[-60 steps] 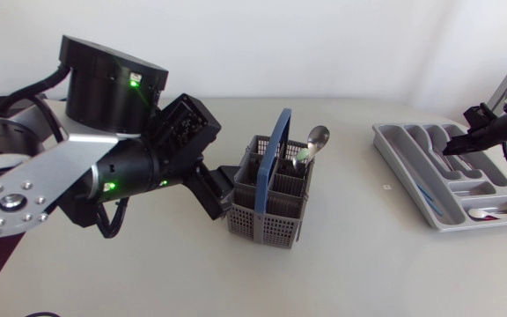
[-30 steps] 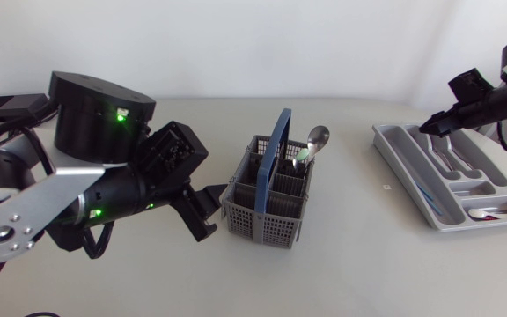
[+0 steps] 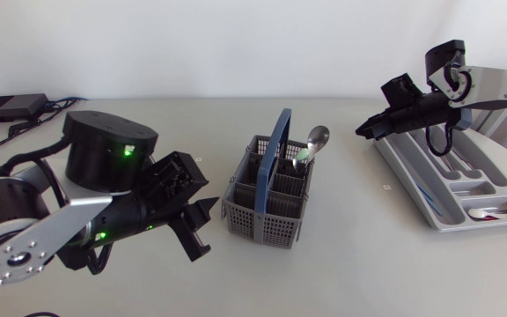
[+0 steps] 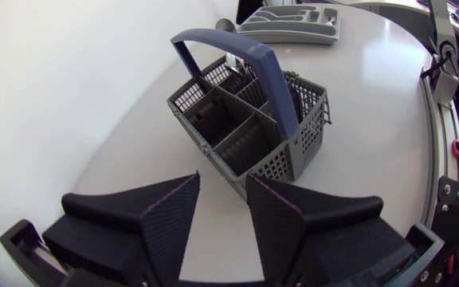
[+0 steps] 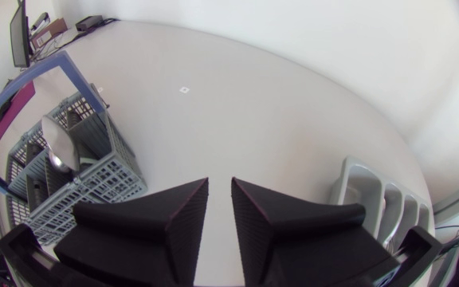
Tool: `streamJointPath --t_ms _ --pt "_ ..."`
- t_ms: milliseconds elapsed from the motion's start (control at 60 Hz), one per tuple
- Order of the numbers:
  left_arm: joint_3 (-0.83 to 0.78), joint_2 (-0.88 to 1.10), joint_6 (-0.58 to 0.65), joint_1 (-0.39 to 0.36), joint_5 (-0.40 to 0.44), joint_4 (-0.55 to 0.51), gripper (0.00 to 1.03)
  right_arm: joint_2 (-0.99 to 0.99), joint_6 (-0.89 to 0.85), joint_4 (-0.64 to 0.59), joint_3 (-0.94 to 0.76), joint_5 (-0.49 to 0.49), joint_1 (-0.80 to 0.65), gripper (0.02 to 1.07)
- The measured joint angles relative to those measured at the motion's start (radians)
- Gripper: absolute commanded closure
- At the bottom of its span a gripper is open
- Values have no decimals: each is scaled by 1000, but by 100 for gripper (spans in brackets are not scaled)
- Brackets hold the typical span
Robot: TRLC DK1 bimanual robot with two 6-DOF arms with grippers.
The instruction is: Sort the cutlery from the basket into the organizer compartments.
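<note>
The left gripper (image 3: 199,233) hangs low over the table on its bent arm, jaws parted by a moderate gap with nothing between them. The grey basket (image 3: 265,211) with its blue handle (image 3: 274,145) stands just ahead of the fingertips, apart from them. A spoon (image 3: 317,141) stands upright on the basket's side away from that gripper. The right gripper (image 3: 365,130), on an arm stretched in nearly level, has jaws narrowly apart and empty. The organizer (image 3: 393,150) lies just beside it and the basket well ahead.

The spoon (image 3: 314,143) has its lower handle hidden inside the basket (image 3: 262,217); well right of the basket, cutlery pieces (image 3: 485,213) in the organizer (image 3: 405,169) are too small to identify
</note>
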Motion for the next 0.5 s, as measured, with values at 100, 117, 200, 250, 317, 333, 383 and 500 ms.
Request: streamJointPath --t_ms 100,117,200,250,317,333,383,500 --pt "-16 12 7 0 15 21 83 28 28 8 0 -32 26 101" --pt "-18 17 8 1 19 23 83 33 35 8 0 -39 30 101" --pt "-20 48 11 6 34 40 92 68 54 7 0 -79 45 101" --pt "-23 66 14 9 49 58 93 89 68 11 1 -103 55 101" --pt "-24 94 15 10 56 81 94 111 82 21 3 -130 64 101" --pt "-24 103 16 11 57 87 95 117 86 22 3 -138 67 101" --pt "-24 124 18 12 70 100 96 130 97 22 6 -160 73 101" --pt "-24 169 18 24 83 133 96 161 113 23 24 -210 85 101"
